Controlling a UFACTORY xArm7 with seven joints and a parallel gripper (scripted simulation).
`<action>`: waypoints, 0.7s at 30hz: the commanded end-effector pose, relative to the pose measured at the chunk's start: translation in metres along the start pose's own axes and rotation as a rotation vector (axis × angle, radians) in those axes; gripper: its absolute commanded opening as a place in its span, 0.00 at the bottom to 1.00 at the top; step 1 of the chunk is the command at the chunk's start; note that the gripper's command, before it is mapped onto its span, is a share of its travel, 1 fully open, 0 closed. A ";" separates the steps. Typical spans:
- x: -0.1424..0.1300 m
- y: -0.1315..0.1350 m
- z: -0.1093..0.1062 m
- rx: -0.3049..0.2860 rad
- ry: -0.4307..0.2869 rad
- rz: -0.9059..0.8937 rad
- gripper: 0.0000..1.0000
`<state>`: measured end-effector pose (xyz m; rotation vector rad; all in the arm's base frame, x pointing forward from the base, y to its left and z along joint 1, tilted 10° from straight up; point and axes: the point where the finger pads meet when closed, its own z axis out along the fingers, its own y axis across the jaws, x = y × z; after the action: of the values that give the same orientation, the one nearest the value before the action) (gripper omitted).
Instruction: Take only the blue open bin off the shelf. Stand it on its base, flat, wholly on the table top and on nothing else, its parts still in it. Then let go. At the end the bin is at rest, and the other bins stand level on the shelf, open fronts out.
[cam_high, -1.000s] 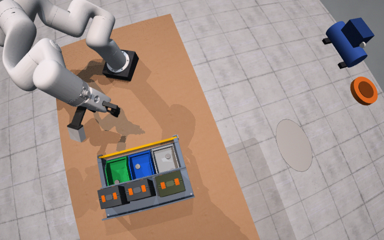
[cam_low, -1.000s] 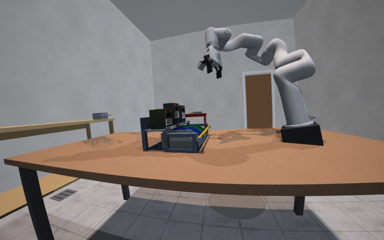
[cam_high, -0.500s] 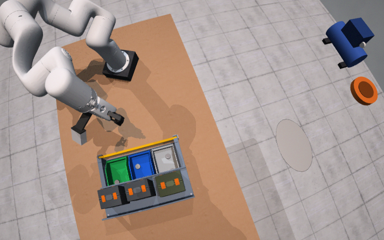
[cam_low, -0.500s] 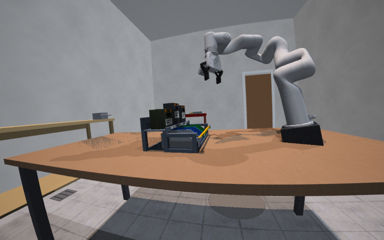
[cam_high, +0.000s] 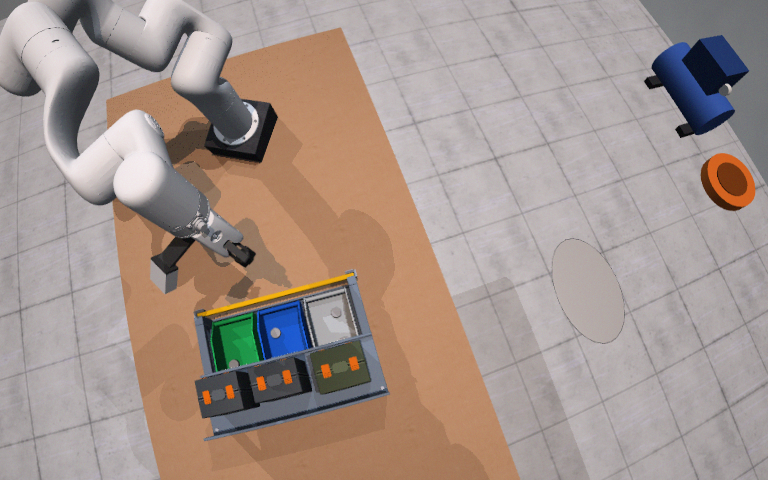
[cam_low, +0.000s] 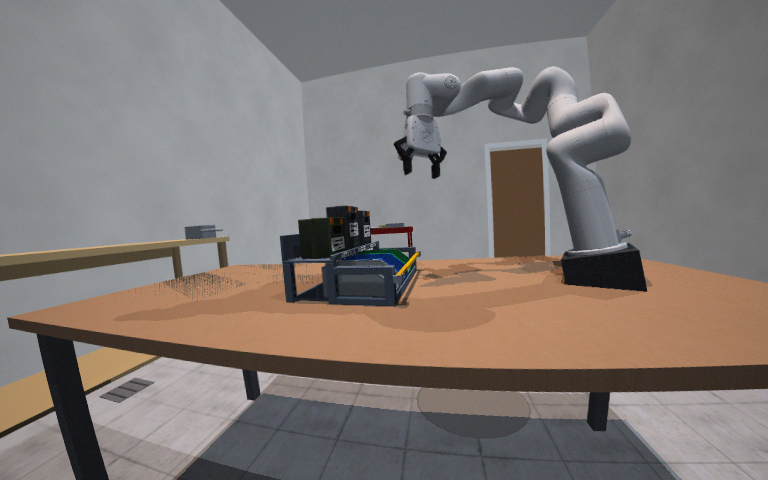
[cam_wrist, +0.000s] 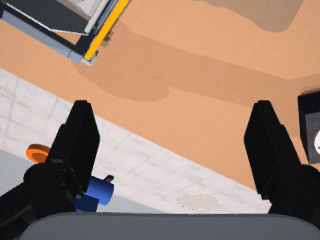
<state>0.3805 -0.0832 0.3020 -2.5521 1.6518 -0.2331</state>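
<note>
Below the gripper (cam_high: 244, 257) (cam_low: 421, 169) (cam_wrist: 171, 119), to one side: shelf (cam_high: 363, 314) (cam_low: 328, 283) (cam_wrist: 50, 40), on table top (cam_high: 317, 169) (cam_low: 509, 339) (cam_wrist: 210, 45). In it, nearer: three open bins (cam_high: 290, 333) (cam_low: 368, 262); beyond: three cases (cam_high: 277, 383) (cam_low: 317, 237).
</note>
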 end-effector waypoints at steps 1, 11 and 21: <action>0.007 -0.009 0.037 -0.014 0.036 0.195 1.00; 0.007 -0.009 0.037 -0.014 0.036 0.195 1.00; 0.016 -0.019 0.083 -0.034 0.077 0.444 1.00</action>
<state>0.4068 -0.0896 0.2376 -2.2295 2.1163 -0.2507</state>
